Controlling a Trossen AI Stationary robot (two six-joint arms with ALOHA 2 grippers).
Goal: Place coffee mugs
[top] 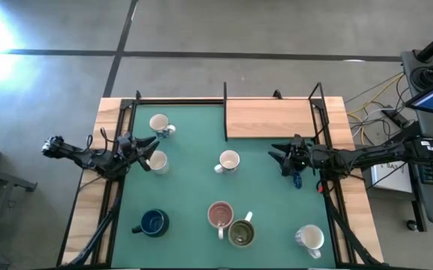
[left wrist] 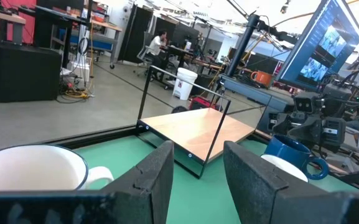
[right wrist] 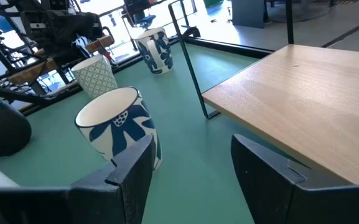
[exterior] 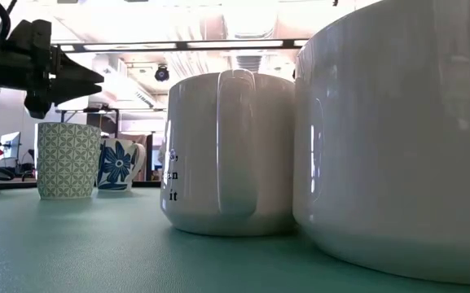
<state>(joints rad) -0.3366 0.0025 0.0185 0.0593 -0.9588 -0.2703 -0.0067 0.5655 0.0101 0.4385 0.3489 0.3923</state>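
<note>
Several mugs stand upright on the green mat. A blue-flowered mug (top: 160, 124) and a patterned one (top: 156, 161) are at the left. Another blue-flowered mug (top: 229, 161) (right wrist: 120, 127) stands mid-table. Dark blue (top: 154, 222), pink (top: 220, 215), olive-green (top: 242, 233) and white (top: 310, 238) mugs line the near side. My left gripper (top: 150, 152) (left wrist: 198, 180) hovers open just above and beside the patterned mug (exterior: 68, 159). My right gripper (top: 276, 155) (right wrist: 188, 180) is open and points left at the middle flowered mug, a short way off.
A raised wooden shelf (top: 269, 118) on a thin black frame covers the far right of the mat, with open mat beneath and in front of it. Two white mugs (exterior: 235, 155) stand right before the low camera and hide much of the table. People sit in the room beyond.
</note>
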